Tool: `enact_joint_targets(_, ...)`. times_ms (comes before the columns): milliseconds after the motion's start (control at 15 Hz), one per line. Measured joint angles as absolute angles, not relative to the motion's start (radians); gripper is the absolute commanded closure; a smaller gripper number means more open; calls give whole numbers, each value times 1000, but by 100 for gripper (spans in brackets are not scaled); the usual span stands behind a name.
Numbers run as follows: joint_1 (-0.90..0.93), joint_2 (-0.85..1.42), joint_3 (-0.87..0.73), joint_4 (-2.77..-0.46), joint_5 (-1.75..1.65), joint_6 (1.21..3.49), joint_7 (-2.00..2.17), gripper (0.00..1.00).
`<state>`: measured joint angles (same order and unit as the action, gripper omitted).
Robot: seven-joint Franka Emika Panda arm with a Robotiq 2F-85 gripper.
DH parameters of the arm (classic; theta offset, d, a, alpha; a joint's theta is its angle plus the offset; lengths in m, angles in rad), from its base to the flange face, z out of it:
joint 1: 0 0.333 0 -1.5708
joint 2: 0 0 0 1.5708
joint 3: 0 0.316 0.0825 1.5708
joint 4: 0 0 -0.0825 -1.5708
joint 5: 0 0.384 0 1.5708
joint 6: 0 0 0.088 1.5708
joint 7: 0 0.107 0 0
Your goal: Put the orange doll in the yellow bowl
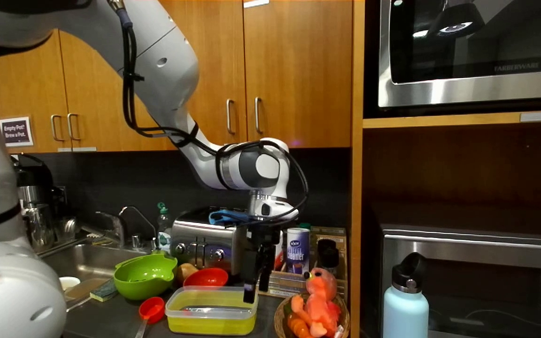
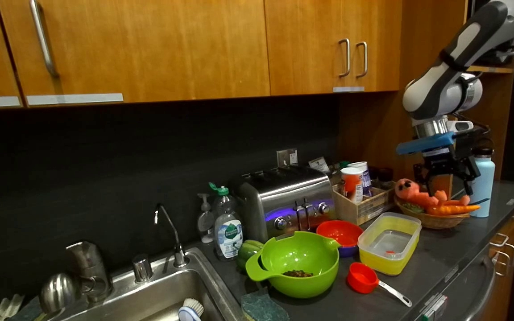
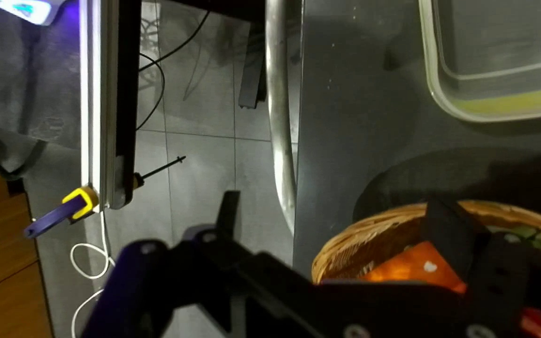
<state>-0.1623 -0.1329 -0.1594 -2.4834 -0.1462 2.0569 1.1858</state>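
We are holding the gripper (image 2: 449, 189) spread wide near the wicker basket (image 2: 440, 221), in which the orange doll (image 1: 320, 303) is resting alongside a carrot (image 2: 455, 209). Just beside, the yellow bowl (image 1: 212, 324) is standing; farther off, we are seeing the green bowl (image 2: 306, 287) cupping small dark brown bits (image 2: 299, 273).

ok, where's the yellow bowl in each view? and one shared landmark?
In an exterior view: yellow bowl, bottom, left of centre.
In an exterior view: yellow bowl, lower half, right of centre.
Wrist view: yellow bowl, top right corner, cut off by the frame.
Shared landmark: wicker basket, right of the yellow bowl in both exterior views, below it in the wrist view.
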Motion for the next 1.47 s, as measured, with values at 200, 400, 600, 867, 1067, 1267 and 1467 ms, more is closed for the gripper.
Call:
enact_joint_targets(200,-164,-140,-166,-2481,-51,2019,992,0)
enact_joint_targets(400,-178,-145,-185,-2459,18,1926,801,0)
enact_joint_targets(600,-188,-143,-198,-2430,41,1864,742,0)
enact_joint_targets(867,-180,-135,-185,-2428,63,1802,554,0)
enact_joint_targets(1067,-176,-135,-167,-2414,17,1760,472,0)
enact_joint_targets(1267,-176,-139,-138,-2411,-130,1825,554,0)
enact_joint_targets(1467,-176,-141,-115,-2423,-272,1918,644,0)
